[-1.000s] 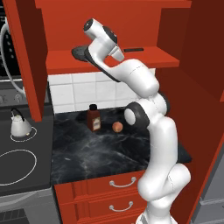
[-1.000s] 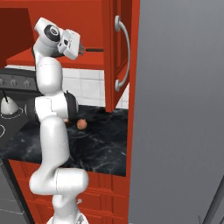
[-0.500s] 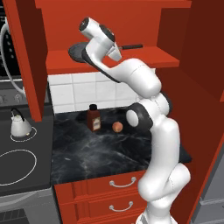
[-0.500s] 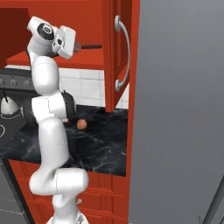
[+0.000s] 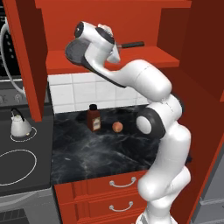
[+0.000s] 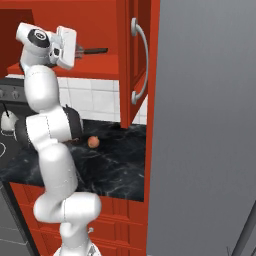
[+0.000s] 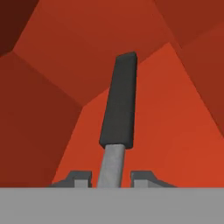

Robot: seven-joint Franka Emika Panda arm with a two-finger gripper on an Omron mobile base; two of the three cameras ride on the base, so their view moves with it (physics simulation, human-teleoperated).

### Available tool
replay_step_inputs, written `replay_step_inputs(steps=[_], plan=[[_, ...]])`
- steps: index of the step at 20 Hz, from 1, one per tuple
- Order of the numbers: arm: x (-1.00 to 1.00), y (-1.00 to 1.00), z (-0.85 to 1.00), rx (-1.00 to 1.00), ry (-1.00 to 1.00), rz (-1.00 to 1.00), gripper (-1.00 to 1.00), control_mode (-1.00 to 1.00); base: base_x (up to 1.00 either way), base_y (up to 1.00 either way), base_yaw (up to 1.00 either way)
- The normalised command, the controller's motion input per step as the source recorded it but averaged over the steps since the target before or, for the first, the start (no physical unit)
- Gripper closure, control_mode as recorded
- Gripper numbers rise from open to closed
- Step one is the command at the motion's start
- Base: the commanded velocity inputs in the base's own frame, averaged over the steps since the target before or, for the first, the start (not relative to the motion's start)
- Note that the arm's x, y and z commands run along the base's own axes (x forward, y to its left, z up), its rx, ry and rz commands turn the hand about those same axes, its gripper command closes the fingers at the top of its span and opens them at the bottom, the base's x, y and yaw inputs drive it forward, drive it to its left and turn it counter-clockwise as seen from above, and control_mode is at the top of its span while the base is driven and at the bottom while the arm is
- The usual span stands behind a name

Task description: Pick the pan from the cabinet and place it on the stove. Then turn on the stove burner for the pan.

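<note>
Since a second ago, the hand has swung further left along the cabinet [image 5: 183, 61] shelf, carrying the pan [image 5: 78, 54] with it; bottle, round fruit and kettle unmoved.

Gripper [image 7: 111, 177] closed on the pan's handle: hand view shows the two fingertips [image 7: 76, 178] set either side of the grey metal neck, with the black grip [image 7: 119, 103] running away from the camera over the red cabinet floor. In the left base view the pan's dark round body pokes out to the left of the white wrist, at shelf level, and the handle end [image 5: 131, 44] sticks out to the right of it. Right base view has the handle [image 6: 92, 51] jutting right from the hand, inside the open cabinet, near the door [image 6: 134, 60] with its silver bar handle.

Below, on the black marbled surface [image 5: 100, 153]: a brown bottle [image 5: 93, 119] and just beside it a small reddish fruit [image 5: 117, 127], apart from each other. White kettle [image 5: 19, 124] sits on the stove [image 5: 17, 168], on a rear ring. Front ring bare. Red drawers [image 5: 118, 192] under the surface.
</note>
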Motion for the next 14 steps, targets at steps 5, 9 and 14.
replay_step_inputs(steps=[5,9,14], plan=[[-0.81,0.0,0.0,0.0,-0.21,-0.01,1.0,-1.0,0.0,0.0,0.0],[-0.74,-0.04,0.0,0.04,-0.18,0.0,1.0,-1.0,0.0,0.0,0.0],[-0.7,-0.02,0.0,0.03,-0.11,0.0,1.0,-1.0,0.0,0.0,0.0]])
